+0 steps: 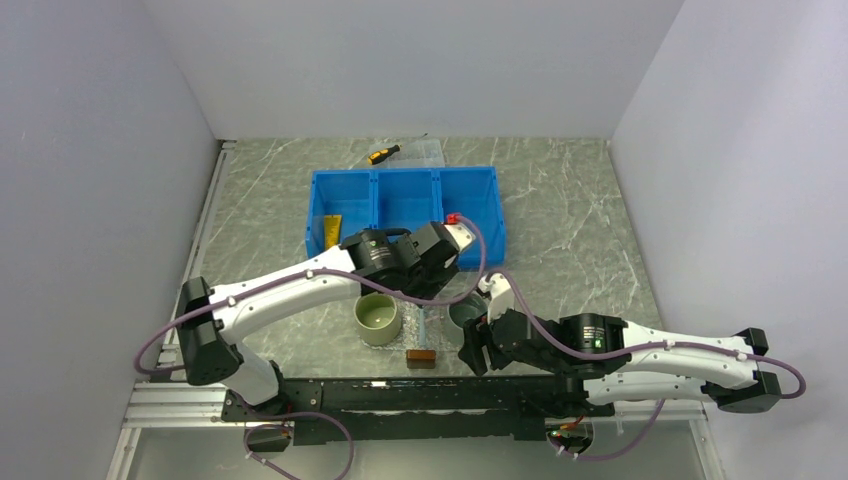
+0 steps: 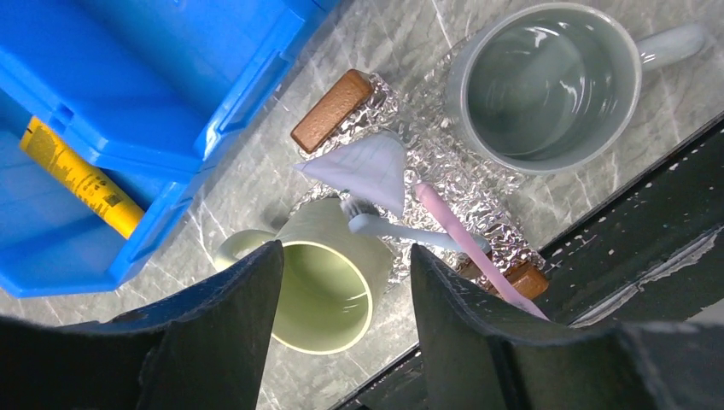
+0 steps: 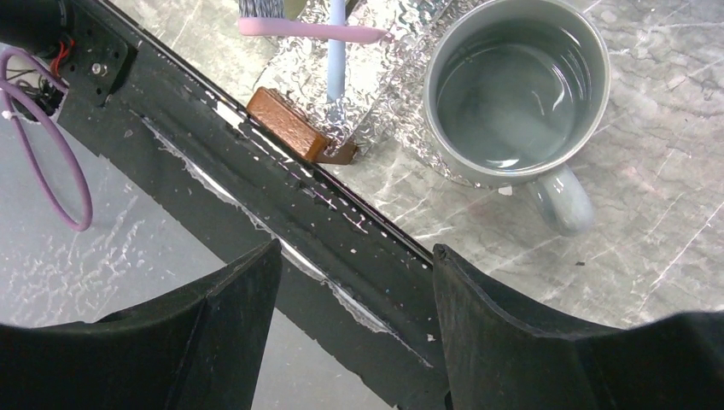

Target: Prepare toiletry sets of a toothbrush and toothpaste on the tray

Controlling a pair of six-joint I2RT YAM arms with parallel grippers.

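Your left gripper [image 2: 346, 252] hangs with jaws apart and empty above the tray [image 2: 444, 154], where the toothpaste [image 2: 363, 166] and pink toothbrush [image 2: 444, 212] lie side by side. Lift straight up, clear of the green mug [image 2: 324, 282]. Your right gripper [image 3: 357, 249] is also wide and empty. The toothbrush's lower end disappears behind a finger.

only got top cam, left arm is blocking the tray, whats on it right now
Observer: The left wrist view shows the toothpaste lying on the tray, with a pink toothbrush crossing a light blue toothbrush.
Operator: left gripper got anything
Observer: No, the left gripper is open and empty, with the green mug below it.
Operator: right one
Observer: The right gripper is open and empty, over the black rail at the table's near edge.
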